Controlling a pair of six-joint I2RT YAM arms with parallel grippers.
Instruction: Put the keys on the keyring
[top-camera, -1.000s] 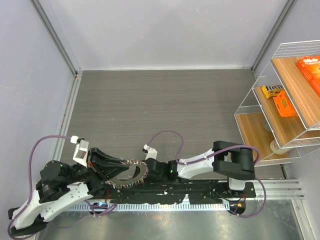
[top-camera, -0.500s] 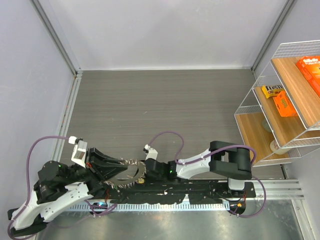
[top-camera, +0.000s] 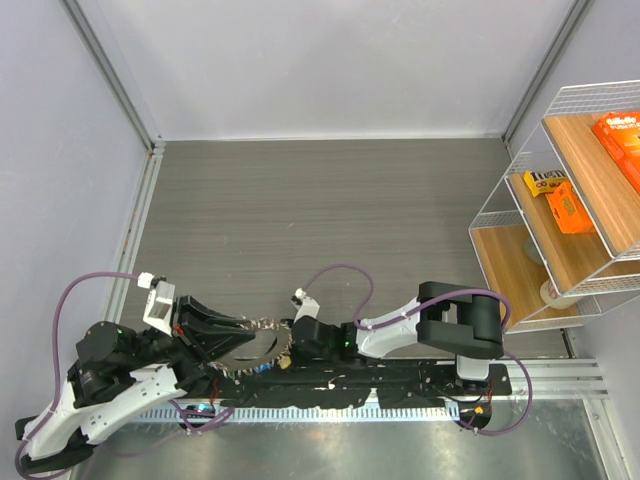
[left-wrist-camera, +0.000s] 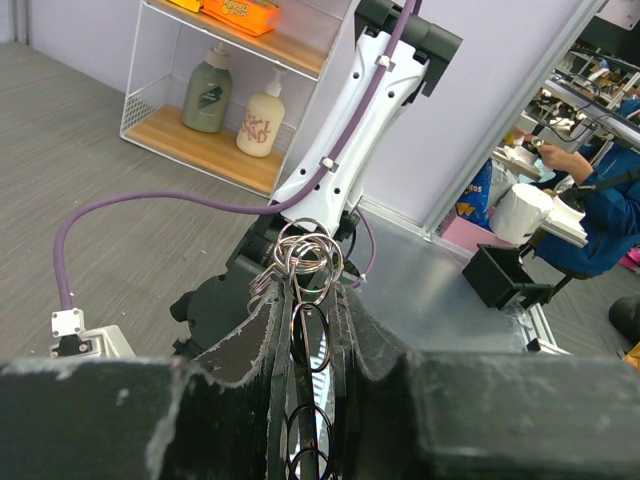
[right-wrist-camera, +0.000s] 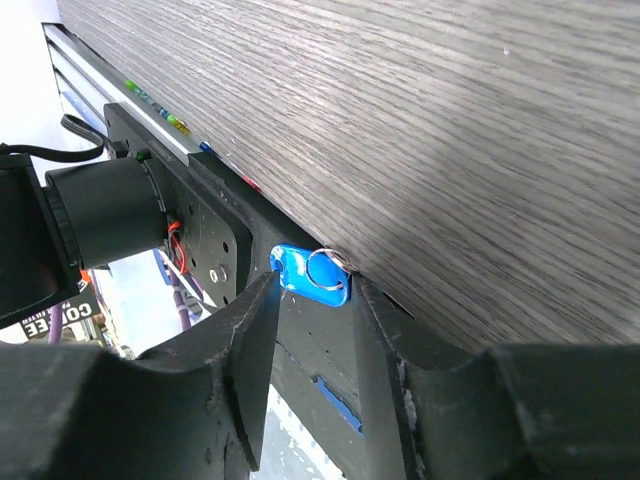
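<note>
- Top external: the grey, wood-grained table (top-camera: 330, 210) carries both arms low at its near edge. The left gripper (top-camera: 245, 330) is clamped on the keyring (top-camera: 262, 348), a flat, open ring with small wire loops strung around its rim. The ring lies tilted, its free edge turned toward the right gripper (top-camera: 285, 352) just beside it. A speck of blue (top-camera: 262, 367) shows under the ring on the black base rail. A white wire shelf (top-camera: 560, 220) with wooden boards stands at the right.
- Left wrist: the black, scuffed fingers (left-wrist-camera: 240, 340) of the left gripper (left-wrist-camera: 305, 310) are pressed together on the keyring (left-wrist-camera: 305, 262), seen edge-on. Its plane runs along the fingers, and a knot of thin round wire loops sticks out past the tips. The white right arm (left-wrist-camera: 345, 130) is behind it.
- Right wrist: the right gripper (right-wrist-camera: 312, 310) has its dark fingers apart. The glossy blue key (right-wrist-camera: 300, 272) sits in the gap at the table's (right-wrist-camera: 400, 120) edge, over the black plate (right-wrist-camera: 210, 240). A small silver ring (right-wrist-camera: 325, 268) sits on its head. The head's long axis runs from finger to finger, dipping slightly to the right, and the blade is hidden. Whether the pads press on it cannot be told.
</note>
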